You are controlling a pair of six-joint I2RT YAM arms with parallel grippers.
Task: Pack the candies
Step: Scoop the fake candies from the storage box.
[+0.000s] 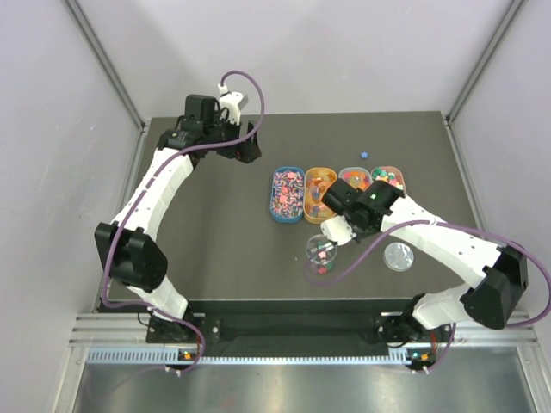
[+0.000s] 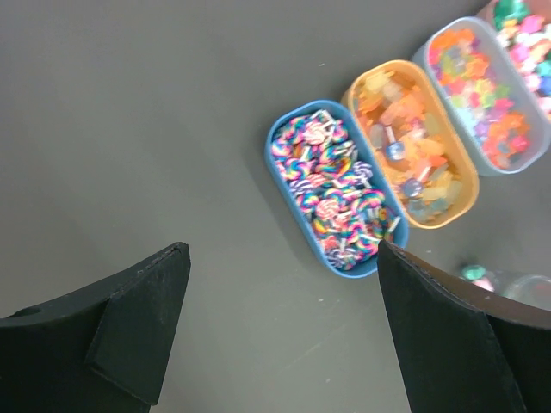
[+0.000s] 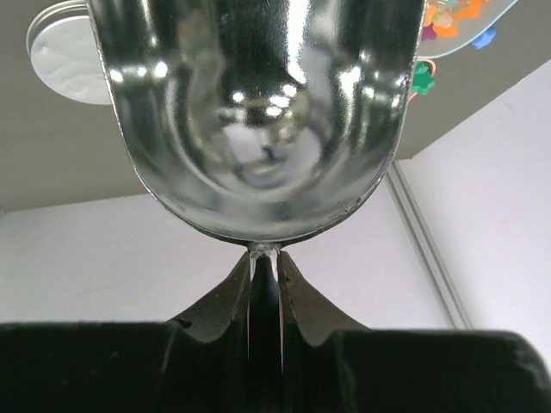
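Metal scoop fills the right wrist view: polished, mirror-smooth, rounded bowl, no sweets seen in it. Below it the right gripper is clamped tight on the thin handle. Top left is the clear round lid, and a few candies show in the top right corner.

Left wrist view: left gripper spread wide, holding nothing, above the matte dark table. Candies fill oval plastic trays: blue tray has striped swirls, orange tray gummy lumps, pale tray bright bits.

Top view: four trays in a row, right arm over them. The clear cup stands nearer the bases with some sweets inside.

Risk: the slick scoop could shed small pieces when tilted. The light cup, unheld, could tip if nudged.
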